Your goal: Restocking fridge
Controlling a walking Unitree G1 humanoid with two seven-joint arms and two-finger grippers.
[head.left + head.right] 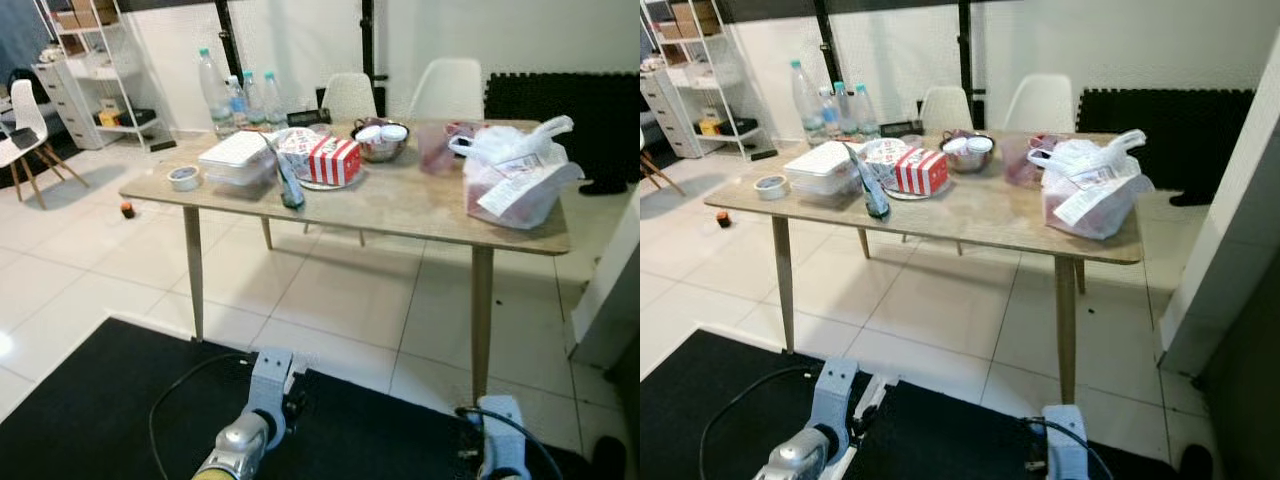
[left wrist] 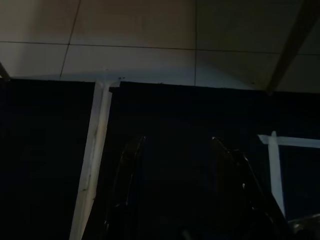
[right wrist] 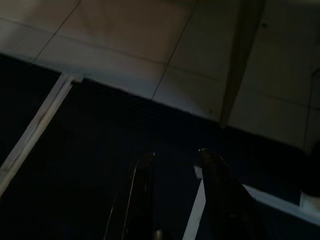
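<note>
A wooden table [image 1: 400, 205] stands ahead with food on it. At its right end sits a white plastic bag [image 1: 515, 180] full of packed goods. Near the middle are a red-and-white striped box [image 1: 333, 160], a metal bowl [image 1: 380, 142] and stacked white containers [image 1: 238, 158]. Several water bottles [image 1: 237, 98] stand at the far left edge. Both silver arms hang low over a black mat [image 1: 90, 420]. My left gripper [image 2: 177, 140] and right gripper [image 3: 176, 153] are open, with nothing between the fingers.
A roll of tape [image 1: 184, 178] lies on the table's left corner, and a dark green item [image 1: 291, 190] leans by the containers. Two white chairs [image 1: 445, 88] stand behind the table. A tall white panel [image 1: 1230, 240] rises on the right, and shelves [image 1: 85, 60] stand at the far left.
</note>
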